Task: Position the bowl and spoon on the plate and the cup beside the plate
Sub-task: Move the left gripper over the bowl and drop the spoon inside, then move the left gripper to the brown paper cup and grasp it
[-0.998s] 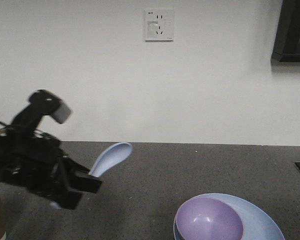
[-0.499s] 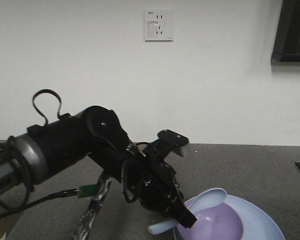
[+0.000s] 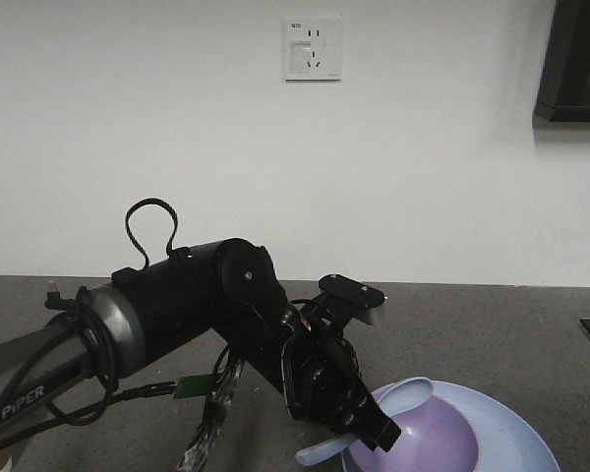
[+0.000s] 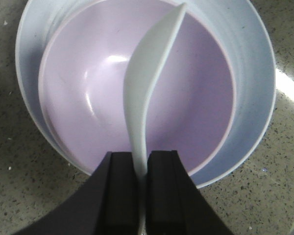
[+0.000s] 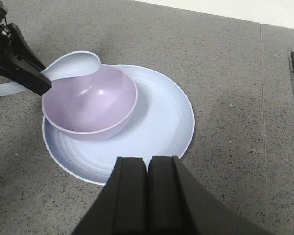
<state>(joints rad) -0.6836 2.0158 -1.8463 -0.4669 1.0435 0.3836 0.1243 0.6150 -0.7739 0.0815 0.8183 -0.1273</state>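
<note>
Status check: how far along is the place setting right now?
Done: the bowl sits on the plate. In hand: the left pincer is shut on the spoon, held across the bowl and not yet released. Left: let the spoon go, then set the cup beside the plate; no cup shows there. The right pincer is shut and empty.

The bowl (image 5: 88,100) is smooth glossy plastic; the plate (image 5: 161,117) and spoon (image 4: 139,98) look duller plastic; the countertop (image 5: 225,63) under the plate is speckled, stone-like
</note>
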